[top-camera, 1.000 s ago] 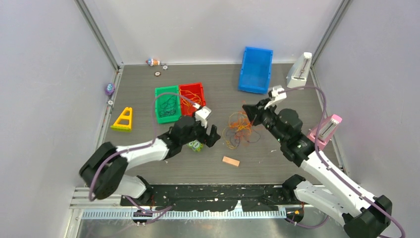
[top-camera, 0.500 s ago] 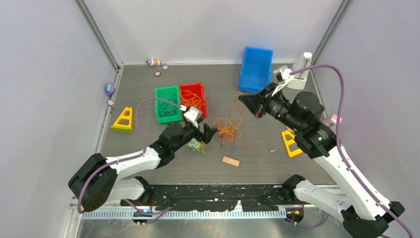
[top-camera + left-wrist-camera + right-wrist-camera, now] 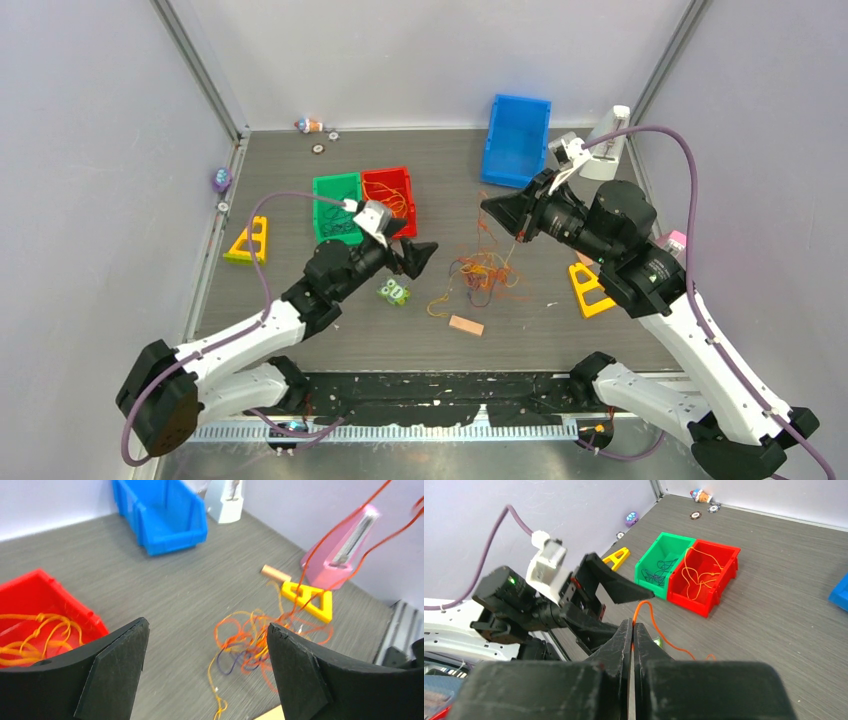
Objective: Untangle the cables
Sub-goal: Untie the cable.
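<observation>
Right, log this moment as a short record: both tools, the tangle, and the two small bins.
left tool: open, holding nothing, facing the tangle
right tool: shut on an orange strand, up above the table
orange strand: runs from the right tool down to the tangle
tangle: orange, red and dark cables, lying on the table between the arms
red bin: orange cables inside
green bin: dark cables inside

Cables (image 3: 248, 641) orange, dark purple — bin (image 3: 517, 140) blue — table (image 3: 450, 160) grey.
</observation>
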Action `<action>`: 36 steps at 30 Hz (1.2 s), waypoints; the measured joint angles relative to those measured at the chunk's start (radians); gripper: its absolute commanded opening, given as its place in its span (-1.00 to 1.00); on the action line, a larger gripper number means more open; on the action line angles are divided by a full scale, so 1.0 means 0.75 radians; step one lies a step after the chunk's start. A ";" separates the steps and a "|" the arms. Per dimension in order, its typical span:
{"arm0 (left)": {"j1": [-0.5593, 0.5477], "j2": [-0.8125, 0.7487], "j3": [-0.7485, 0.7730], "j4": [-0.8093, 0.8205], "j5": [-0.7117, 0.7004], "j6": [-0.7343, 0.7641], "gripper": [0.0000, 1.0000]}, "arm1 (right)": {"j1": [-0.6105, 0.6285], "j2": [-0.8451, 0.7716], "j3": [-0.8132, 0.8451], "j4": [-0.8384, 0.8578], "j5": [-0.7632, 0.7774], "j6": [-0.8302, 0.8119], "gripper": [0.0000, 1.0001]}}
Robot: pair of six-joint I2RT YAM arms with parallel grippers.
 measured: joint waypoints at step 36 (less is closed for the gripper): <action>-0.123 0.893 0.578 -0.405 0.000 -0.065 0.40 | 0.000 0.272 0.587 -0.103 0.142 0.030 -0.89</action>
